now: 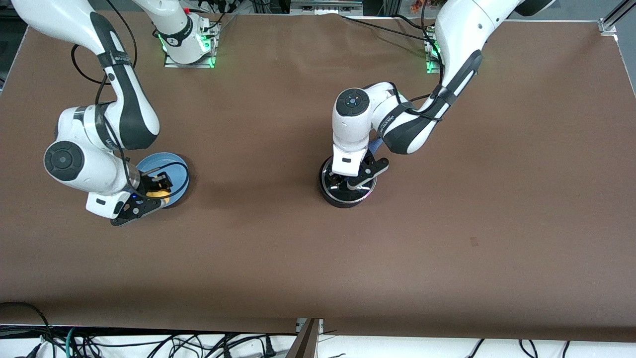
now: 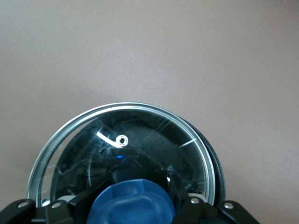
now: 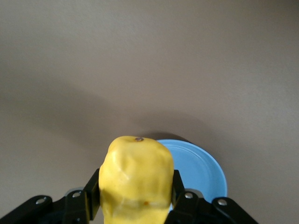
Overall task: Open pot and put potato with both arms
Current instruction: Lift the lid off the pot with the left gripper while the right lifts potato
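Note:
The black pot (image 1: 332,198) stands mid-table, and a glass lid (image 2: 149,135) with a metal rim and a blue knob (image 2: 133,203) covers it. My left gripper (image 1: 348,185) is over the pot, part open around the knob, also seen in the left wrist view (image 2: 133,207). I cannot tell whether the lid rests on the pot or is just off it. The pot's blue handle (image 1: 376,145) is mostly hidden under the left arm. My right gripper (image 1: 156,191) is shut on the yellow potato (image 3: 135,182) and holds it over the blue plate (image 1: 154,163).
The blue plate (image 3: 201,168) lies on the brown table toward the right arm's end. Bare brown table (image 1: 258,199) stretches between the plate and the pot. Cables run along the table's edge nearest the camera.

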You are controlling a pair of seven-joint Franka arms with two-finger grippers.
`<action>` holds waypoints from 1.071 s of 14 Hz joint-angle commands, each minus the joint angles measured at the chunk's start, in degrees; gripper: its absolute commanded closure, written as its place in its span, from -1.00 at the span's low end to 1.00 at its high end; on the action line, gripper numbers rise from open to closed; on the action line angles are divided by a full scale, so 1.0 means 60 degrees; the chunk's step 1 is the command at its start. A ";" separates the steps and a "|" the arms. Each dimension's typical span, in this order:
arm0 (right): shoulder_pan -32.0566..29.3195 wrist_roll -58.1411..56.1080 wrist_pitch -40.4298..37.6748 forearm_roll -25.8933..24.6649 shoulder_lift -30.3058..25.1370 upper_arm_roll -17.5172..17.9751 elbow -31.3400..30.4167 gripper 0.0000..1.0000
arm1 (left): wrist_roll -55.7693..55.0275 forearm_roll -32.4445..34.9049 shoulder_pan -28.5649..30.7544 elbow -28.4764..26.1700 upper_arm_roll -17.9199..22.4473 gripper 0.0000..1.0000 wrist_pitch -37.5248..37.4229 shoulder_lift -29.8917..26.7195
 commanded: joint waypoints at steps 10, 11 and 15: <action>0.2002 0.5595 -0.0179 0.1506 0.0487 0.0415 0.1134 0.46 | 0.1080 0.0178 0.0704 0.0906 -0.0011 -0.07 -0.0811 -0.0265; 0.2309 0.6195 -0.0164 0.1507 0.0633 0.0415 0.1338 0.46 | 0.1329 0.0149 0.0938 0.0891 -0.0099 -0.07 -0.0841 -0.0352; 0.3538 0.8671 0.0375 0.1507 0.1423 0.0415 0.2334 0.45 | 0.2589 -0.0511 0.1758 0.0833 -0.0275 -0.04 -0.0856 -0.0601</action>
